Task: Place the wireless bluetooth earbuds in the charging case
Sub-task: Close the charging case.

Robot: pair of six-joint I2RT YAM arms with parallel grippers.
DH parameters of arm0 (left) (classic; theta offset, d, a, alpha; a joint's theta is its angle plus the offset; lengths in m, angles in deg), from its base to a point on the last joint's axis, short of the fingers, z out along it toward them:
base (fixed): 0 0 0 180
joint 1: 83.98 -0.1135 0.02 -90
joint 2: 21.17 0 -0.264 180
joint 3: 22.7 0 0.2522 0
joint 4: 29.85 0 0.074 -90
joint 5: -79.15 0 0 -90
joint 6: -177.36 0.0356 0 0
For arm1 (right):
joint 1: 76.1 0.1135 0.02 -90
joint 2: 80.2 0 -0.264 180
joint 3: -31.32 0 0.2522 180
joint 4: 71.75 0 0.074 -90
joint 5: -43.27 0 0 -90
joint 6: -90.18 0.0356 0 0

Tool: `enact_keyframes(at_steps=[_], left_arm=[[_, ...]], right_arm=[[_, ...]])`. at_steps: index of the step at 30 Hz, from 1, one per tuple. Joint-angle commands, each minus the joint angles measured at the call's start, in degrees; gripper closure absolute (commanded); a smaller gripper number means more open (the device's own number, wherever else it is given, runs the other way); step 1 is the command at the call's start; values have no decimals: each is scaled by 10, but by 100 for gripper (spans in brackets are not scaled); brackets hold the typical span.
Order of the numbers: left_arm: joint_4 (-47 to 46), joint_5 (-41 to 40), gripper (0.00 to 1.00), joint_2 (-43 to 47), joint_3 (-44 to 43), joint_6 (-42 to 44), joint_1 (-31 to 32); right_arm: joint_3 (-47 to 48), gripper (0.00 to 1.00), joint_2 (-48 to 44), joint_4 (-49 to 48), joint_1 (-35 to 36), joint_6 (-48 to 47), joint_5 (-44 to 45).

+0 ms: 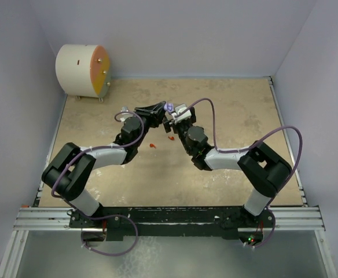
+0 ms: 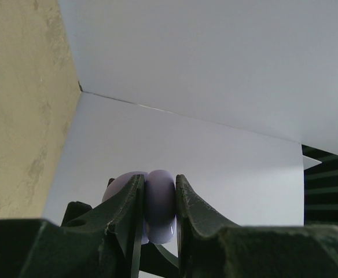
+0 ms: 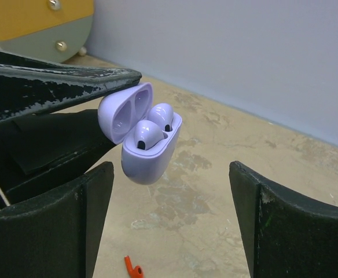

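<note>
Lavender plastic shows in all three views, but each tells us something different. From the left wrist we see only the rounded back of the case [image 2: 159, 205], pinched between the black fingers of the left gripper [image 2: 159, 179], which is clamped tight on it; nothing of its inside shows. The right wrist view gives us the open side: the case [image 3: 149, 156] hangs above the table [image 3: 215, 220] with its lid swung back against a left finger, and two lavender earbuds [image 3: 147, 134] sit side by side in their wells, rounded heads up, each with a small dark spot. That view also shows the right gripper [image 3: 172, 167] spread wide and holding nothing, its fingers flanking the case from just below, and one red earbud [image 3: 133, 267] lying on the table under it. From above we see what the wrists miss: both arms meet near the table's middle, the left gripper [image 1: 160, 107] and right gripper [image 1: 177, 113] tip to tip, the case [image 1: 169, 107] a pale dot between them, and two red specks [image 1: 152, 145] on the table nearby.
</note>
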Motion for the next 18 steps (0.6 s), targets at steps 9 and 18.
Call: enact_keyframes(at_steps=[9, 18], left_arm=[[-15, -1, 100, 13, 1, -10, 17], [-14, 3, 100, 22, 32, -12, 18]], right_arm=[[28, 14, 5, -29, 2, 9, 69], [21, 11, 6, -33, 0, 15, 138]])
